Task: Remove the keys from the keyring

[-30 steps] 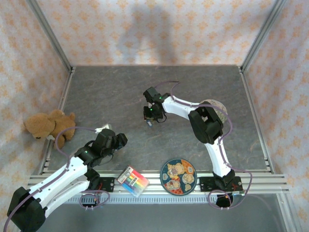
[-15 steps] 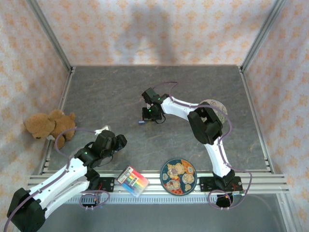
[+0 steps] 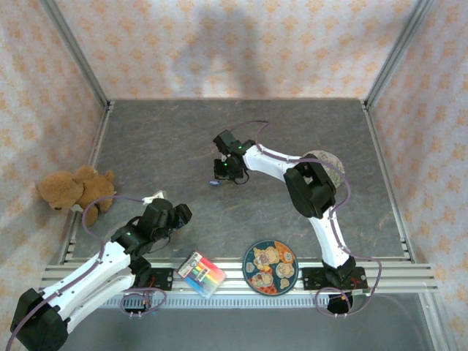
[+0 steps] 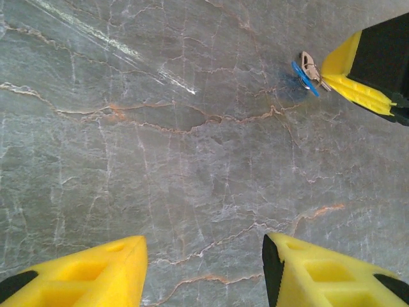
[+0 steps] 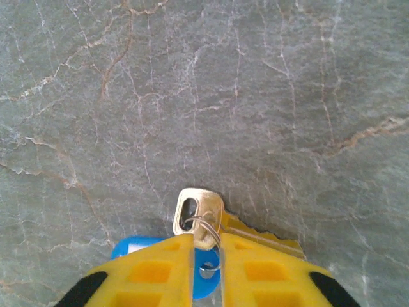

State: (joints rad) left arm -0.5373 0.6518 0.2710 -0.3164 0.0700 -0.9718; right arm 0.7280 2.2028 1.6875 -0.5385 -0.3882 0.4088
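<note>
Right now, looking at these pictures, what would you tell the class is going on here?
The right gripper is down at the table, its jaws nearly together where a small silvery key joins the blue keyring. A thin wire loop runs into the narrow gap, but a firm grip cannot be confirmed. The left gripper hangs open above the table, holding nothing. The key is not yet off the keyring.

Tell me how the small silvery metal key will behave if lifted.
Small silvery metal key: probably stiff and light, being thin and flat. It would likely dangle, since a thin wire ring joins it to the bright blue tag. Smooth metal may slip.
</note>
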